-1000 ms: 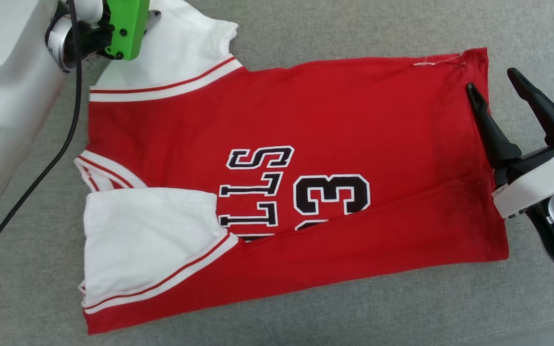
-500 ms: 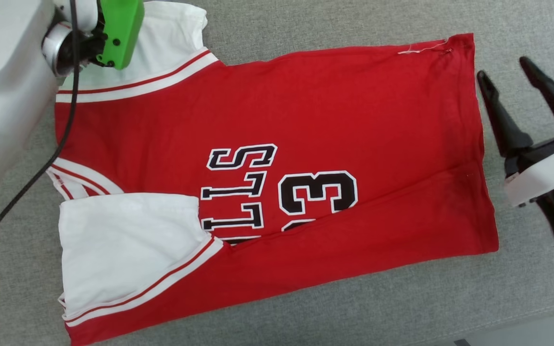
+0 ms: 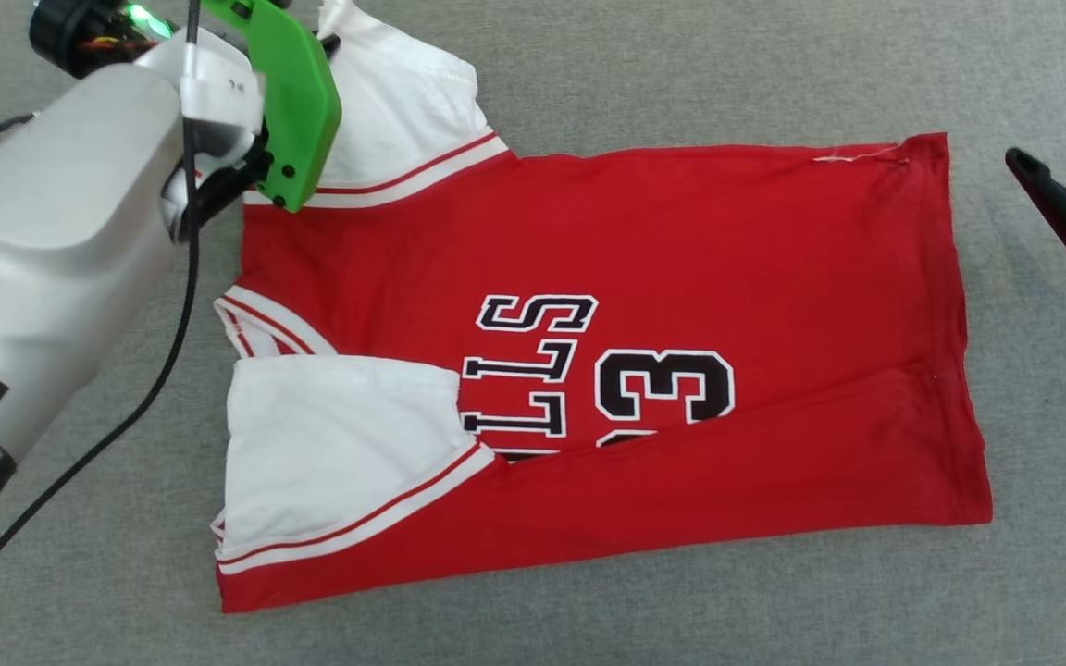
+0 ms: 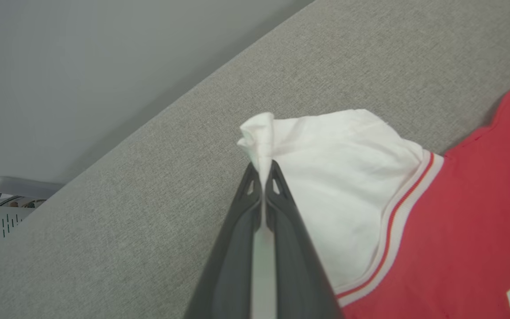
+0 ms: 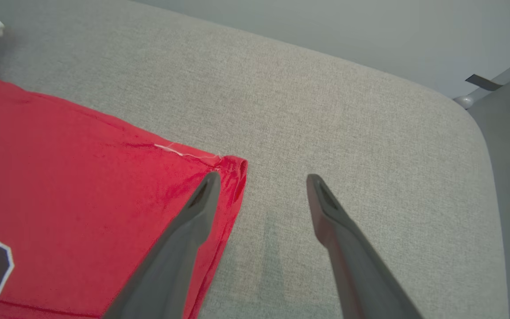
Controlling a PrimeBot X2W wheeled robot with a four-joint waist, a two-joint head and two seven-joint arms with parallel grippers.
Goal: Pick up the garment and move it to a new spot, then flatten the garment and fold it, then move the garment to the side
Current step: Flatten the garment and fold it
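While the left gripper [image 4: 262, 166] pinches shut on the far-left white sleeve [image 4: 339, 177] tip, the garment [image 3: 681, 240] lies flat on the grey pad [image 3: 588, 74], long axis left-right, far-right hem corner [image 5: 233, 166] near the wide-open, empty right gripper [image 5: 261, 177].

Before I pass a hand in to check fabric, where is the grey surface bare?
Bare: grey surface beyond the garment's far edge, and the strip along its near edge. Crowded: the far left, where the left gripper pinches the white sleeve, and the hem by the open right gripper.

One garment [image 3: 588, 240]; two grippers (left gripper [image 4: 262, 166], right gripper [image 5: 261, 177]); one grey surface [image 3: 681, 74].
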